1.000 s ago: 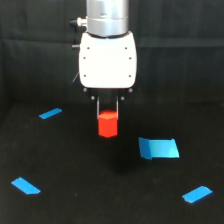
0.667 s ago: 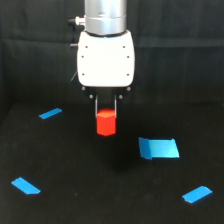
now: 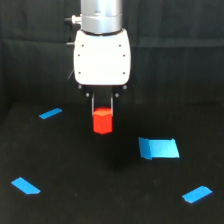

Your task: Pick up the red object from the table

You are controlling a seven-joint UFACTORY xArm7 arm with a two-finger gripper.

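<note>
The red object (image 3: 102, 121) is a small bright red-orange faceted block. It hangs between the two thin fingers of my gripper (image 3: 102, 118), under the white gripper head (image 3: 102, 56). The gripper is shut on the block and holds it clear above the black table (image 3: 75, 200), in the middle of the exterior view. A faint shadow lies on the table below it.
Blue tape pieces lie on the table: a larger patch (image 3: 159, 148) to the exterior view's right, a strip (image 3: 50, 113) at the left, one (image 3: 25, 185) at the lower left and one (image 3: 197, 194) at the lower right. A black curtain hangs behind.
The gripper has risen with the red object held in it. The block now hangs higher above the table than before.
</note>
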